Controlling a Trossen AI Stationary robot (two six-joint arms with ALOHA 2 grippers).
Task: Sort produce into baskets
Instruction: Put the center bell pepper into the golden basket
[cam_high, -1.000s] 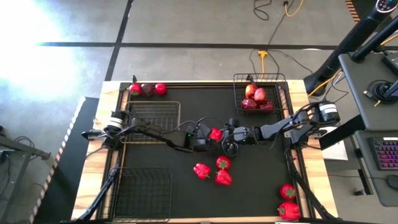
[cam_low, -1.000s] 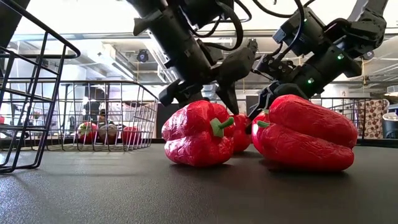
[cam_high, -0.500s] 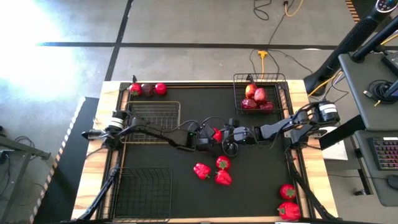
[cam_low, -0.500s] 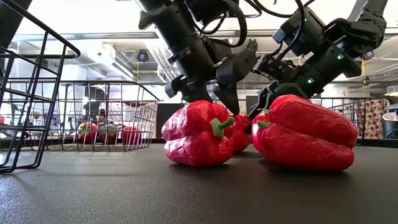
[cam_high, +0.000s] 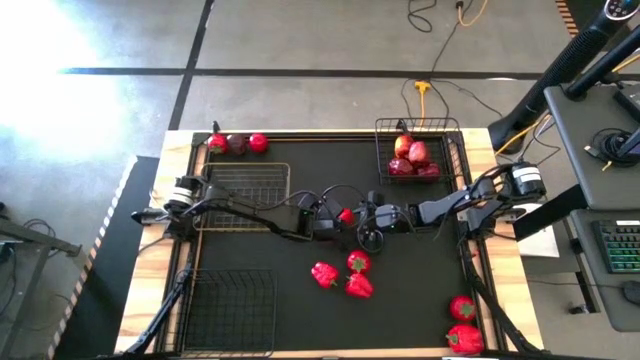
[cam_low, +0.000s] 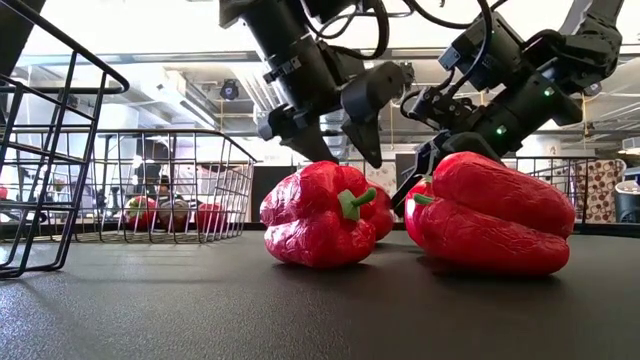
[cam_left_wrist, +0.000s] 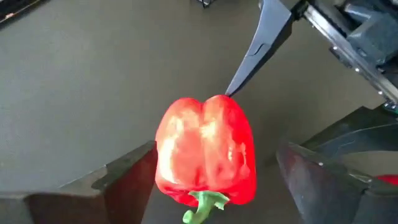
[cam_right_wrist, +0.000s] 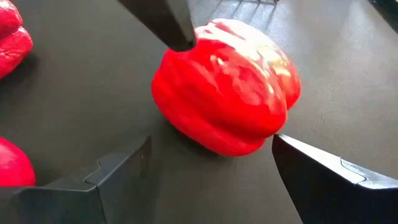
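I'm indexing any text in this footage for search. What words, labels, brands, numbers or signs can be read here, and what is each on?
None can be read in any view.
The red peppers, the wire baskets and the black mat show no print.
The background room in the low view shows shapes only, no legible sign.
The keyboard beside the table is too small to read.

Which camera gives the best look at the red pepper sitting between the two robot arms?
The right wrist view: the pepper fills the picture, lying on the dark mat. The left wrist view also shows it close, with its green stem. From above it is a small red spot. In the low view, nearer peppers mostly hide it.
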